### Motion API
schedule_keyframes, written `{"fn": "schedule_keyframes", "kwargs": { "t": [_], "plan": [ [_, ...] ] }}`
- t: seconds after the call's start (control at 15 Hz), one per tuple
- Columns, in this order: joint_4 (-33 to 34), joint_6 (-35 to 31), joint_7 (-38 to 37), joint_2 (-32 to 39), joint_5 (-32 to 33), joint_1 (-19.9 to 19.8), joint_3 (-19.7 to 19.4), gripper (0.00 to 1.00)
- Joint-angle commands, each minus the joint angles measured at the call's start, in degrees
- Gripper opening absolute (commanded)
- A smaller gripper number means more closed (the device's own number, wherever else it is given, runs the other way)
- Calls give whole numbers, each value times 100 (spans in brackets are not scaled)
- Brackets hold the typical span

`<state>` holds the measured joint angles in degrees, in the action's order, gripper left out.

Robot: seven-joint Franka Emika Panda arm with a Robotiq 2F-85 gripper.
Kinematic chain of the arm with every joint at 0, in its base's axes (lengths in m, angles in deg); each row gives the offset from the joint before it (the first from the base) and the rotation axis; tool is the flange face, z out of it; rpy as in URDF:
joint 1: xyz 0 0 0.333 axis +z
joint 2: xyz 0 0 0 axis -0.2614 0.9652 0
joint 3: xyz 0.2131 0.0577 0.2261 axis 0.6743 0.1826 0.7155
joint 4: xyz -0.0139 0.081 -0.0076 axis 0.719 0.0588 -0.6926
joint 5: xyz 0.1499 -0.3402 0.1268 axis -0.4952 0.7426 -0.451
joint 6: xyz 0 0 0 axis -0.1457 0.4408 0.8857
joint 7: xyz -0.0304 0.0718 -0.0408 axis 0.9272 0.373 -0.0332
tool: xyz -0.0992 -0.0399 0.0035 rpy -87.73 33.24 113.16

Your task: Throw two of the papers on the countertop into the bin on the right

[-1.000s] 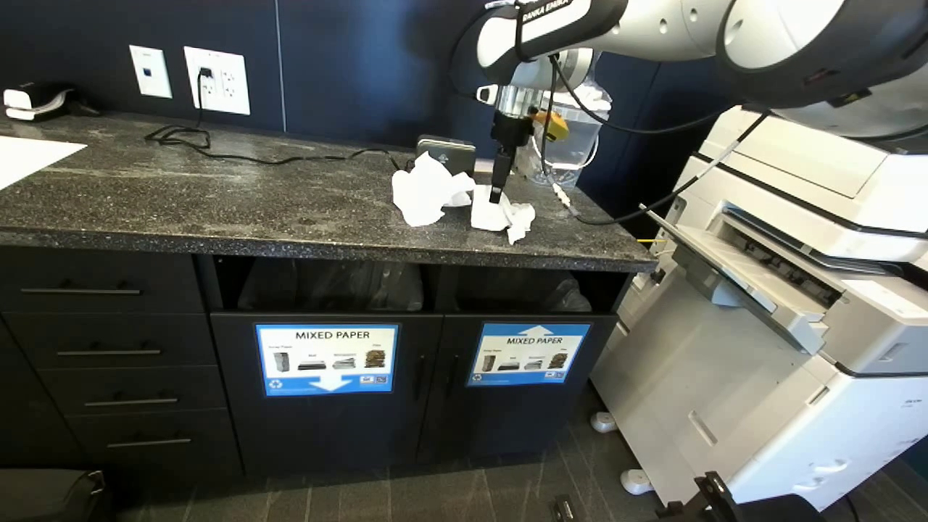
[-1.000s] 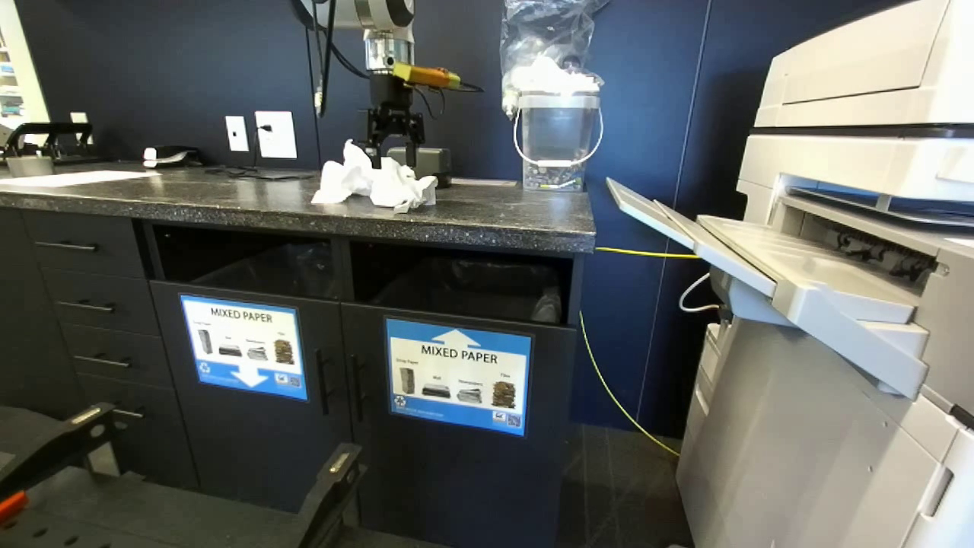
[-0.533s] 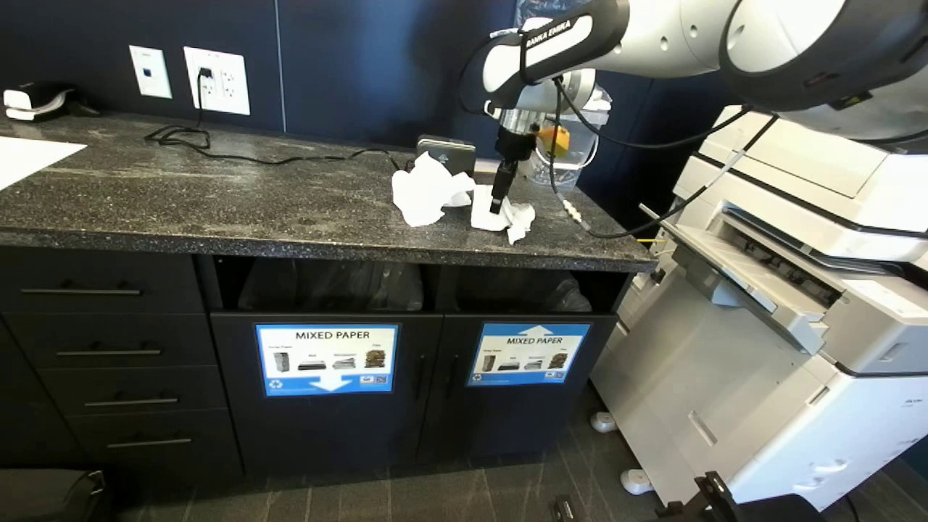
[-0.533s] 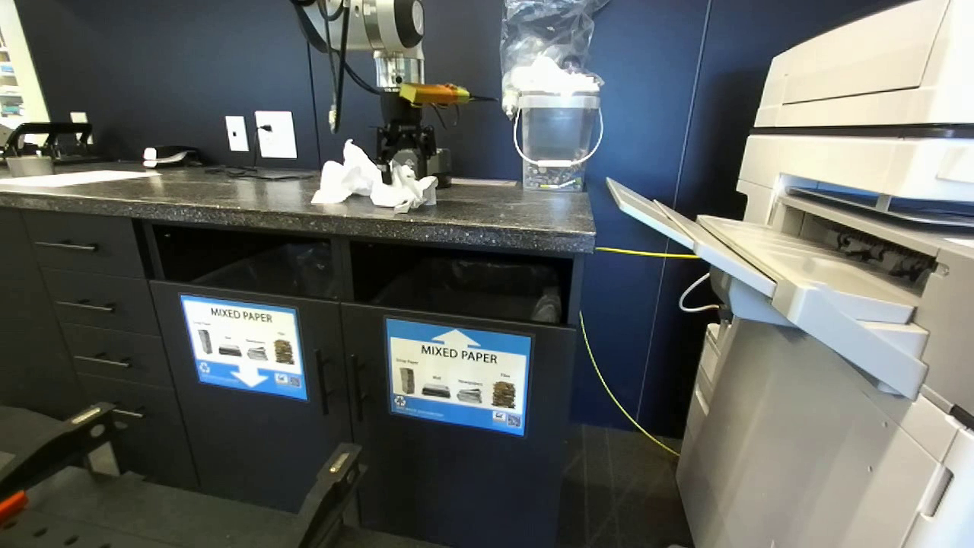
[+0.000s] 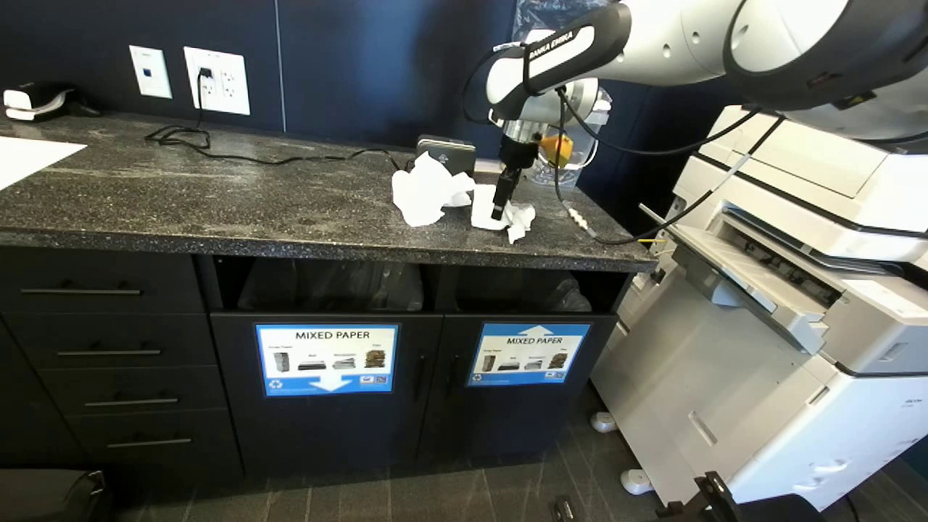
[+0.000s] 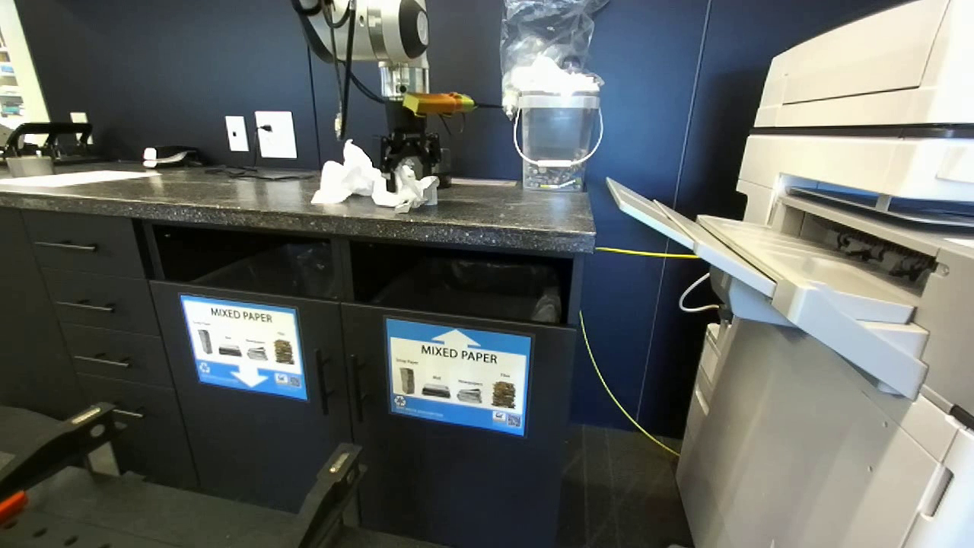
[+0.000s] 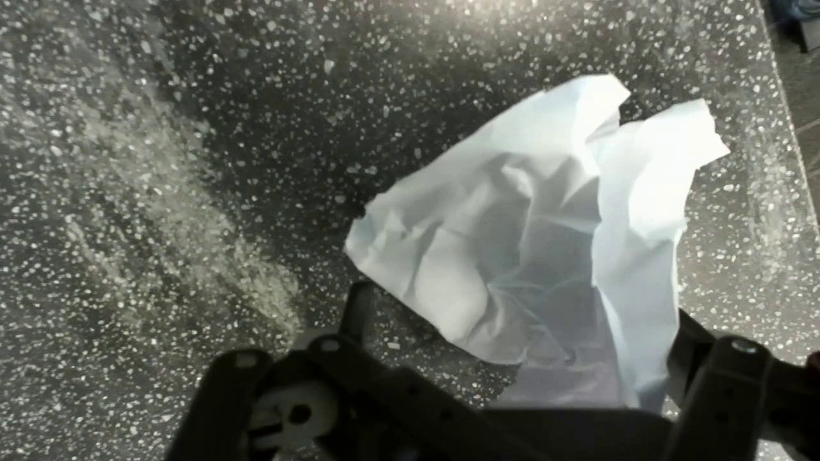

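Two crumpled white papers lie side by side on the dark speckled countertop [image 5: 239, 196]: the left paper [image 5: 428, 190] and the right paper [image 5: 481, 206]. My gripper [image 6: 411, 180] reaches down over the right one, partly hiding it. In the wrist view the gripper [image 7: 525, 323] stands open, its fingers on either side of that paper [image 7: 487, 243]. One finger [image 7: 357, 310] is apart from the sheet; the opposite one is close against its edge, contact unclear. Below the counter's front edge, the bin [image 6: 487, 278] on the right has a slot opening above a blue-and-white "MIXED PAPER" sign [image 6: 459, 377].
Another compartment with a similar sign [image 6: 243, 346] sits left of the bin. Behind the papers stand a small grey box [image 5: 446, 152] and, further right, a clear bucket [image 6: 559, 133] under a plastic bag. A large printer [image 5: 725, 362] is beyond the counter's right end.
My gripper has come down lower over the right paper and shifted slightly right, its jaws staying open. Both papers lie where they were.
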<state>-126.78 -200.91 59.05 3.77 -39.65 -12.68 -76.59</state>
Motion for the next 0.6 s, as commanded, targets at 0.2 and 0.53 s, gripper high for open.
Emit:
{"fn": "schedule_keyframes", "kwargs": {
  "t": [0.2,0.53],
  "plan": [
    [-279,-240,-105,-190,15,-68,36,74],
    [-336,-329,-119,-194,10,-87,42,38]
  ]
}}
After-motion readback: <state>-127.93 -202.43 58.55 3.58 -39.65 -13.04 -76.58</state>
